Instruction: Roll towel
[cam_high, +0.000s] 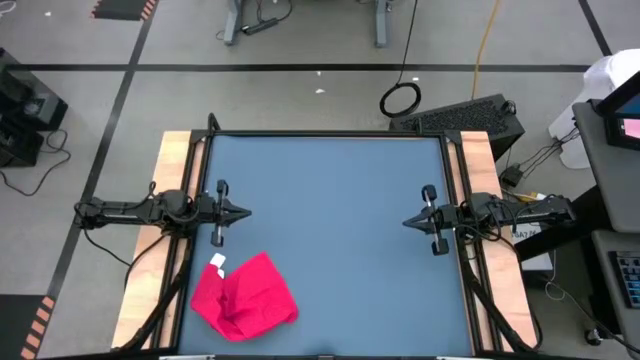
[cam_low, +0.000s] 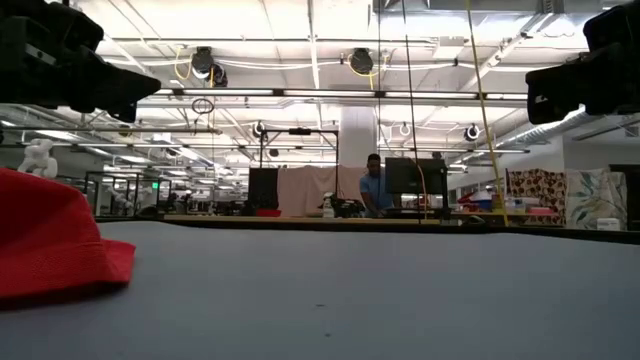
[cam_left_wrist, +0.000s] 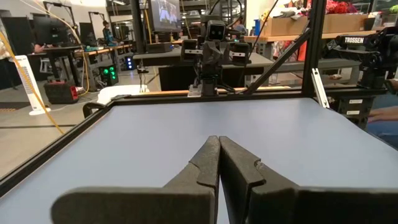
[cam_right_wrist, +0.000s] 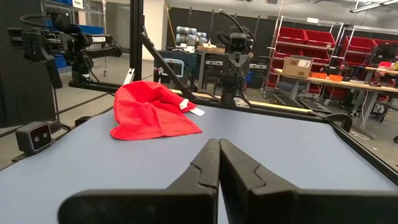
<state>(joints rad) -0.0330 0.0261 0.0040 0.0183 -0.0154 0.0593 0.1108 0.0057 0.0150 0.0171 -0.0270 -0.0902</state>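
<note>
High view: towel (cam_high: 244, 296) lies crumpled in a heap near the table's (cam_high: 330, 230) front-left corner, white tag (cam_high: 217, 263) at its edge. Not flattened, not rolled, so the task looks unstarted; spreading and rolling are all left. Left gripper (cam_high: 243, 212) and right gripper (cam_high: 408, 222) hover at mid-table edges, facing each other, well apart from the towel.

Low view: towel is a red mound at the left edge; both arms hang up high, fingers hard to read here. A person (cam_low: 372, 186) stands far behind.

Left wrist view: fingers pressed together, nothing between them, bare table ahead.

Right wrist view: fingers closed tight, empty; towel bunched far across the table.
</note>
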